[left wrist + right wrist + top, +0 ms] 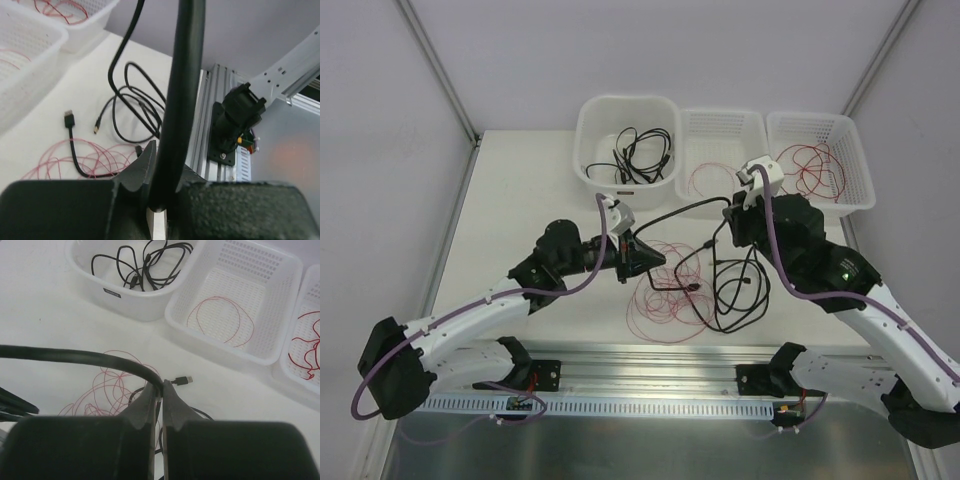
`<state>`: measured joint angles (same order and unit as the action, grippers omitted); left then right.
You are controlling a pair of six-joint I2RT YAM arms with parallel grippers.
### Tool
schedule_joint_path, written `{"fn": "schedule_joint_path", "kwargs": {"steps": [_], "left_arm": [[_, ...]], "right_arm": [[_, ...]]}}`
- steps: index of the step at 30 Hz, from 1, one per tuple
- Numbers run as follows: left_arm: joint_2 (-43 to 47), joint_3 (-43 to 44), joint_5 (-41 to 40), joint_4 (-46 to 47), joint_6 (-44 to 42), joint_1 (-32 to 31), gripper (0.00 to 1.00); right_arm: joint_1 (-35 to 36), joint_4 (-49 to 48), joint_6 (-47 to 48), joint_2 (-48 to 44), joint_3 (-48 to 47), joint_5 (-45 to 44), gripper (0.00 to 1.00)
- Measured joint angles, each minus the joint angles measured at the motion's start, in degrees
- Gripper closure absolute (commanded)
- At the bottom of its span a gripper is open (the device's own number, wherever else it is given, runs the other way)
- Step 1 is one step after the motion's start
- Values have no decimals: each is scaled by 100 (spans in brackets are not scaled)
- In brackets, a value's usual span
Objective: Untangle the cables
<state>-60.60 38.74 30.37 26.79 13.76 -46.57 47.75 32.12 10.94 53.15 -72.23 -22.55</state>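
Observation:
A black cable point(685, 210) stretches in the air between my two grippers. My left gripper point(653, 262) is shut on one part of it; in the left wrist view the cable point(182, 75) rises straight out of the closed jaws point(167, 172). My right gripper point(730, 212) is shut on another part of it; in the right wrist view the cable point(75, 356) bends off to the left from the fingertips point(161, 390). Below lies a tangle of thin red wires point(665, 290) and a coiled black cable point(740, 295) with small plugs point(182, 380).
Three white containers stand at the back: a tub point(592, 178) with black cables, a middle basket point(722, 118) with one red wire, a right basket point(820, 122) with red wires. An aluminium rail point(650, 360) runs along the near edge.

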Motion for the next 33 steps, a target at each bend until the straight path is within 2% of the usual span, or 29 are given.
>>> {"fn": "schedule_joint_path", "kwargs": {"steps": [1, 4, 5, 6, 8, 9, 10, 11, 14, 17, 25, 29, 33], "left_arm": [[66, 129, -68, -107, -9, 0, 100], [291, 625, -219, -509, -48, 0, 100], [376, 876, -269, -686, -87, 0, 100], [450, 1102, -339, -833, -120, 0, 100], [551, 1510, -439, -1115, -168, 0, 100], [584, 1729, -516, -1309, -221, 0, 100], [590, 2057, -603, -1617, -297, 0, 100], [588, 2192, -671, -1727, -328, 0, 100], [588, 2824, -1185, -2472, -492, 0, 100], [540, 3167, -1668, -3178, -577, 0, 100], [-208, 3213, -2055, -5115, -352, 2, 100], [-404, 3163, -2048, -5711, -175, 0, 100], [-313, 3209, -2050, -5842, -35, 0, 100]], "right_arm": [[-7, -20, 0, 2, 66, 0, 99], [-15, -105, -42, 20, 304, 17, 85], [-15, -146, -72, 39, 417, 50, 70], [-13, -181, -114, 70, 511, 98, 59], [-7, -223, -186, 160, 643, 203, 45], [-2, -254, -212, 214, 693, 262, 42], [-2, -267, -227, 258, 741, 297, 35], [-2, -267, -256, 289, 793, 321, 33], [-4, -271, -334, 264, 994, 389, 29], [-4, -273, -367, 162, 1152, 466, 29], [-9, -442, -413, -116, 1631, 1161, 29], [-2, -1104, -546, -107, 2280, 1897, 32], [136, -1941, -758, 57, 2970, 2496, 33]]}}
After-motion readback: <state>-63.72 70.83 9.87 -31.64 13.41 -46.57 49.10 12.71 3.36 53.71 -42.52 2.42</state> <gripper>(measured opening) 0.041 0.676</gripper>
